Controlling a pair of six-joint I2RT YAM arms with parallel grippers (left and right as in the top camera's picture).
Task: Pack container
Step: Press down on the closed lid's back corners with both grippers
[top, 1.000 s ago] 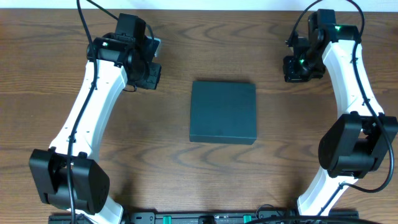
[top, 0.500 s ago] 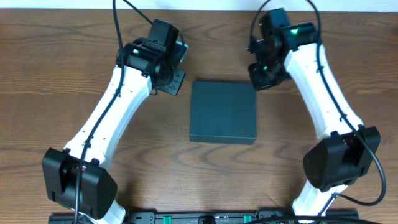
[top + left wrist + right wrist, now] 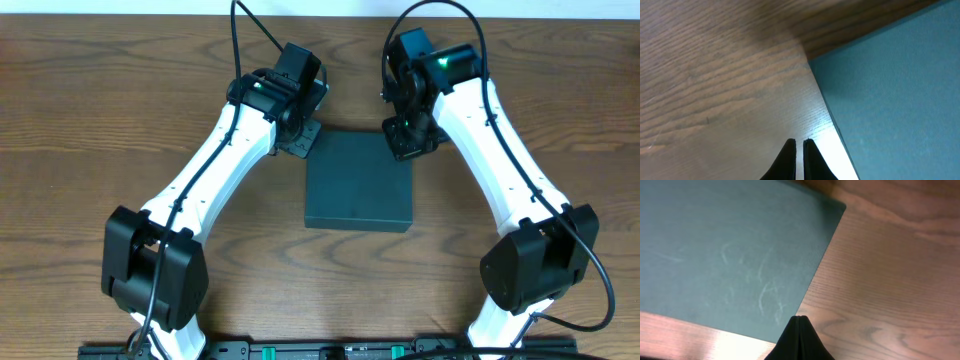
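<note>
The container (image 3: 358,181) is a dark green-black flat box lying closed in the middle of the wooden table. It also shows in the left wrist view (image 3: 890,95) and the right wrist view (image 3: 730,250). My left gripper (image 3: 300,140) is at the box's back left corner, its fingers (image 3: 799,142) shut and empty just beside the box's edge. My right gripper (image 3: 405,145) is at the box's back right corner, its fingers (image 3: 797,318) shut and empty over the box's edge.
The wooden table (image 3: 100,150) runs to a pale wall edge at the back. A black rail (image 3: 320,350) with the arm bases lies along the front edge.
Both arms have swung inward from the table's far sides to the box's two back corners. The box has not moved.
</note>
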